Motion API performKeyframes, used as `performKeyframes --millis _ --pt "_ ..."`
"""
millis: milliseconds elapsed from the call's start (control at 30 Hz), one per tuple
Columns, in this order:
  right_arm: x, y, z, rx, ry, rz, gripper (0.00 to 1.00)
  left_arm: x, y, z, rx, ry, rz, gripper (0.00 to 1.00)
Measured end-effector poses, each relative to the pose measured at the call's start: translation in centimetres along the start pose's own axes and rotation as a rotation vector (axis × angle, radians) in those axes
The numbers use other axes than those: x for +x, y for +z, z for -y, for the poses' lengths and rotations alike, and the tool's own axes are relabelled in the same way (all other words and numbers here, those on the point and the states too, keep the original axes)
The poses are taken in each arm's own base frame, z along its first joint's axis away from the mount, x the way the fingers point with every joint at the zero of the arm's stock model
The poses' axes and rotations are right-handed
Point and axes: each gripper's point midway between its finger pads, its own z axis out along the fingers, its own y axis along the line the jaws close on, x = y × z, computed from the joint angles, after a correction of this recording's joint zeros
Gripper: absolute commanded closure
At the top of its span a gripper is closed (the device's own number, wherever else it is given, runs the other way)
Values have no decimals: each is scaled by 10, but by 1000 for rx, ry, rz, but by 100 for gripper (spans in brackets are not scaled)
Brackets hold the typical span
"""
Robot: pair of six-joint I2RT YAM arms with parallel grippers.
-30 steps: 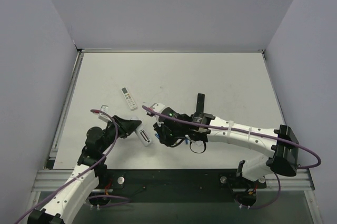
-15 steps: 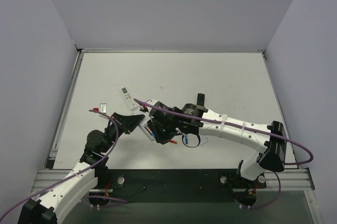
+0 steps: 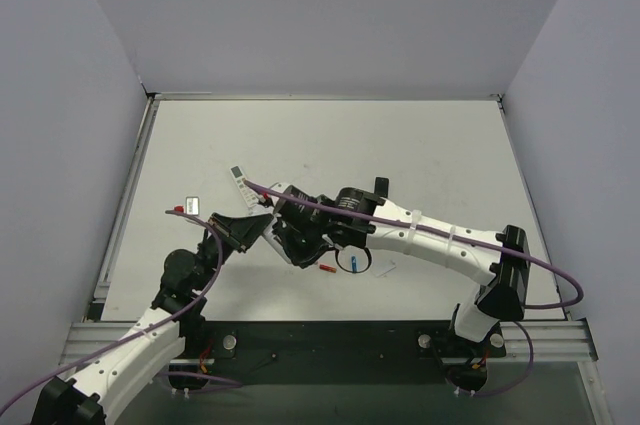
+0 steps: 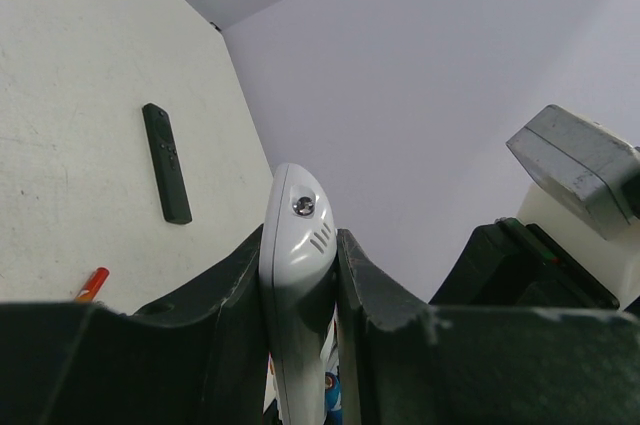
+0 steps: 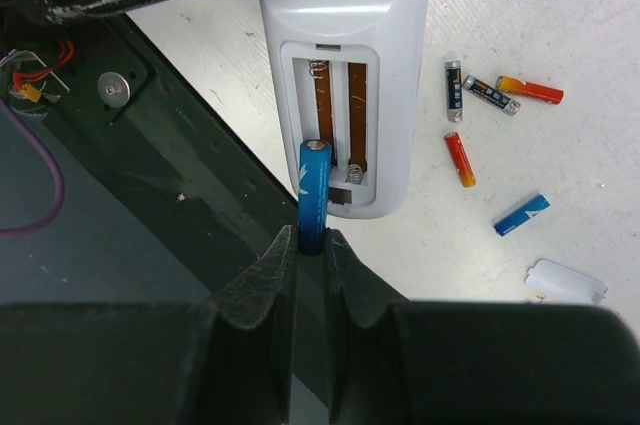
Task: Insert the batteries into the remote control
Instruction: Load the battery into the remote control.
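The remote control (image 5: 392, 55) is white and turned back up, its battery recess (image 5: 336, 120) uncovered and both slots showing bare springs. My left gripper (image 4: 302, 240) is shut on its front and back faces and holds it above the table. In the top view the left gripper (image 3: 243, 229) and right gripper (image 3: 288, 241) meet near the table's front. My right gripper (image 5: 311, 237) is shut on one of the blue batteries (image 5: 314, 193), whose free end lies over the lower end of the left slot. The other blue battery (image 5: 521, 215) lies on the table to the right.
Two red cells (image 5: 459, 159) (image 5: 530, 91) and two dark cells (image 5: 453, 90) (image 5: 490, 94) lie loose beside the blue one, with a white cover (image 5: 566, 281) nearby. A black remote (image 4: 166, 162) and another white remote (image 3: 240, 177) lie farther back. The dark front rail (image 5: 170, 175) runs in front of the held remote.
My right arm has risen slightly with the blue battery at the remote's recess. My left gripper has moved the remote up and slightly back.
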Motion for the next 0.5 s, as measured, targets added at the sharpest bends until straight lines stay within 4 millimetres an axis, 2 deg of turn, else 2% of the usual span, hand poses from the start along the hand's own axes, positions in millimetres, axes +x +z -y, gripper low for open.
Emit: performKeyframes --millis 500 --pt "-11 2 1 27 -16 -38 100 5 -1 2 4 -8 -17 100"
